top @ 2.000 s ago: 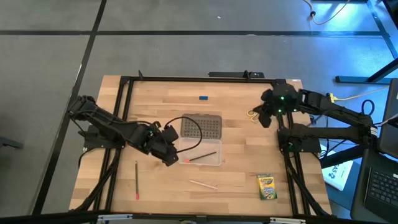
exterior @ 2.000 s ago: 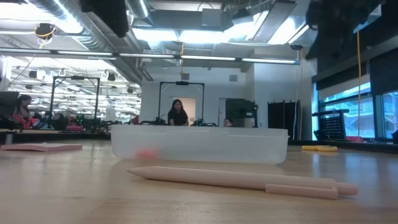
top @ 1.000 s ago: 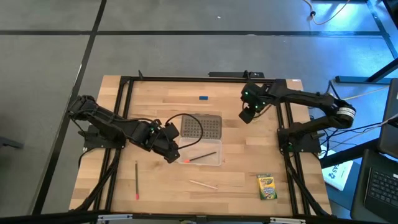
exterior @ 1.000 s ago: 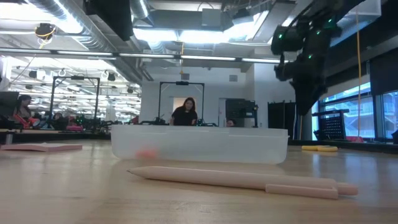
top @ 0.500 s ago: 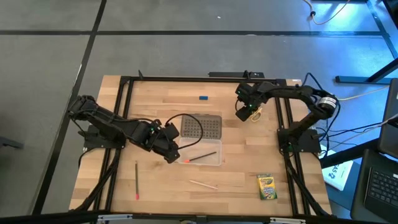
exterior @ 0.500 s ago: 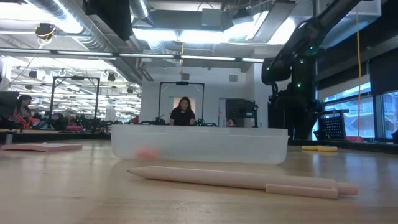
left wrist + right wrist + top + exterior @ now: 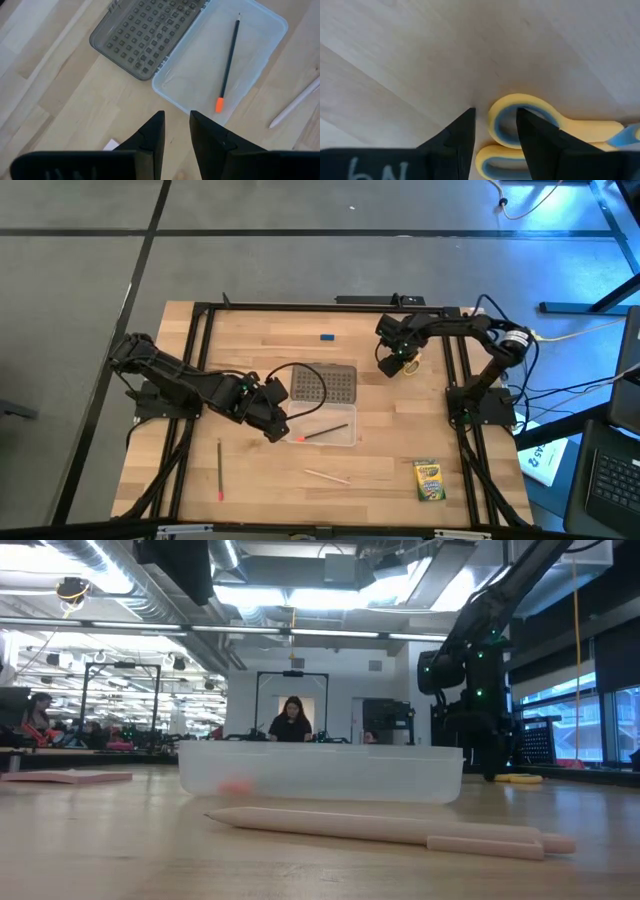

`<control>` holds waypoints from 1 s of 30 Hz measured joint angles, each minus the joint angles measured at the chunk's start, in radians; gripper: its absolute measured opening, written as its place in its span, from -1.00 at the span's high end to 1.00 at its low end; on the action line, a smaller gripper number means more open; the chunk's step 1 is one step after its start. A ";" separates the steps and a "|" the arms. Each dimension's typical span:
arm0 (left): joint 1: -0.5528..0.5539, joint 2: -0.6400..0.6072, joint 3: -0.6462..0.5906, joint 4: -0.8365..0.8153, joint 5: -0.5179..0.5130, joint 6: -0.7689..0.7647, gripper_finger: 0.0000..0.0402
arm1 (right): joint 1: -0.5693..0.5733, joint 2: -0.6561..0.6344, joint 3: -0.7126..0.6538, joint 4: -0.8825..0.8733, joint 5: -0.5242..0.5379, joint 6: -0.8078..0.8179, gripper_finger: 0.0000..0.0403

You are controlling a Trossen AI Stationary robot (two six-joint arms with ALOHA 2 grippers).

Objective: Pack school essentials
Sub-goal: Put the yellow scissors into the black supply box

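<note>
The yellow-handled scissors (image 7: 540, 135) are lying flat on the tabletop (image 7: 240, 480) near its far right corner, and the right claw (image 7: 392, 364) is reaching down right at them. In the right wrist view its two dark fingers (image 7: 457, 137) are standing slightly parted, with one finger going down into a handle loop and the other sitting just outside that loop; they are not clamping the handle.

The clear case (image 7: 220, 65) is sitting open near the middle of the tabletop, with its grey dotted lid (image 7: 150, 32) lying flat beside it. Inside the case a black pencil with an orange end (image 7: 227, 62) is lying along the floor. The left claw (image 7: 272, 423) is hovering just beside the case's near-left corner, its fingers (image 7: 152, 135) slightly apart and holding nothing.

A pale pen (image 7: 327, 476) is lying on the tabletop in front of the case, apart from it. A red-tipped pencil (image 7: 219, 468) is lying farther to the left, well apart from the case. The green-and-yellow crayon box (image 7: 429, 480) is lying near the front right corner. The tiny blue block (image 7: 326, 337) is sitting toward the far edge, beyond the lid. In the low view a pink pad (image 7: 65, 777) is lying flat at the left, and a person (image 7: 291, 721) is showing in the room behind.
</note>
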 joint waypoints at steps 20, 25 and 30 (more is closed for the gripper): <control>0.000 0.000 0.000 0.000 0.000 0.002 0.59 | 0.007 0.023 0.000 0.003 0.001 -0.110 0.91; 0.000 0.000 0.000 0.000 0.000 0.002 0.59 | 0.033 0.023 0.000 0.004 0.028 -0.163 0.91; 0.000 0.000 0.000 0.000 0.000 0.002 0.59 | 0.069 0.004 -0.001 -0.004 0.072 -0.197 0.90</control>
